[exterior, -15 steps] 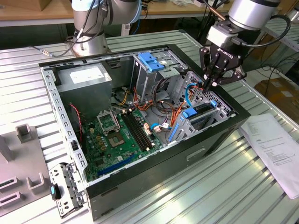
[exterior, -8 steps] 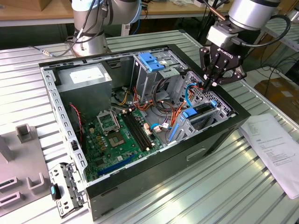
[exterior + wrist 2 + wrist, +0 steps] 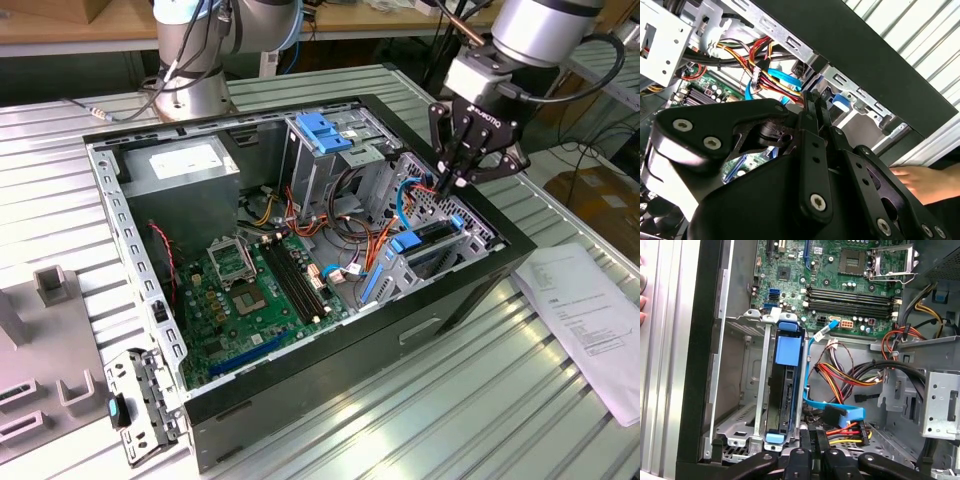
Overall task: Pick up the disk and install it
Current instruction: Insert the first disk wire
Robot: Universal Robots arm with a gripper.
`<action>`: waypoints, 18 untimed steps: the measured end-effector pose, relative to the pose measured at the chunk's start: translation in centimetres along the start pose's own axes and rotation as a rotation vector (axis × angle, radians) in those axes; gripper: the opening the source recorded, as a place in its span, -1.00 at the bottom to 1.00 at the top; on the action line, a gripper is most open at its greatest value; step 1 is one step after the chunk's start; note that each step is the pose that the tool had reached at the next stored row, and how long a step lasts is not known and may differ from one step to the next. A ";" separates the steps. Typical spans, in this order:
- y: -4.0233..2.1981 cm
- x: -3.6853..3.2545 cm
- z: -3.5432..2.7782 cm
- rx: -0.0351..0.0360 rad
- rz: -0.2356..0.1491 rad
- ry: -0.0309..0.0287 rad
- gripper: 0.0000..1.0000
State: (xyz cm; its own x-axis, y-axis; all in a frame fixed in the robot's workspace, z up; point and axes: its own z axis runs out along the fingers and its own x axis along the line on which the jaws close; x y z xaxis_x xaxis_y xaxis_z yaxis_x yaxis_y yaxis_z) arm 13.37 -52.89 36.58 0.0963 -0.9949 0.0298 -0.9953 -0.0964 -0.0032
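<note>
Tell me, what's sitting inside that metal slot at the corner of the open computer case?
The grey metal hard drive with its bright blue plastic carrier rail stands on edge in the slot. Its dark face shows between the blue ends; its sides and bottom are hidden by the slot walls. The black claw grips cables beside it.

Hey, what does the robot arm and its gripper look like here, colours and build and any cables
The arm has silver-grey rounded tube segments with a black cable looping off its wrist. The gripper is matte black, with white lettering on its body and angular linkage bars pinned by silver screws, tapering to slim fingers. A second arm's grey base carries cables.
</note>
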 end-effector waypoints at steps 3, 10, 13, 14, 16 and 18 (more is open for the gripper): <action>0.61 -0.01 0.31 0.0024 -0.001 -0.0007 -0.67; 0.96 0.80 1.54 0.0040 0.004 -0.0006 -0.67; 1.11 0.78 1.62 0.0054 0.013 -0.0002 -0.67; 1.12 0.79 1.63 0.0054 0.021 0.0001 -0.67; 1.12 0.79 1.65 0.0045 0.050 -0.0001 -0.67; 1.13 0.84 1.66 0.0043 0.057 0.0000 -0.67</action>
State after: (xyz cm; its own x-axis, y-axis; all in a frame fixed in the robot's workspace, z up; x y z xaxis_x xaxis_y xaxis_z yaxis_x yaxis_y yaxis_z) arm 12.34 -53.88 34.94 0.0397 -0.9988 0.0295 -0.9992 -0.0400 -0.0092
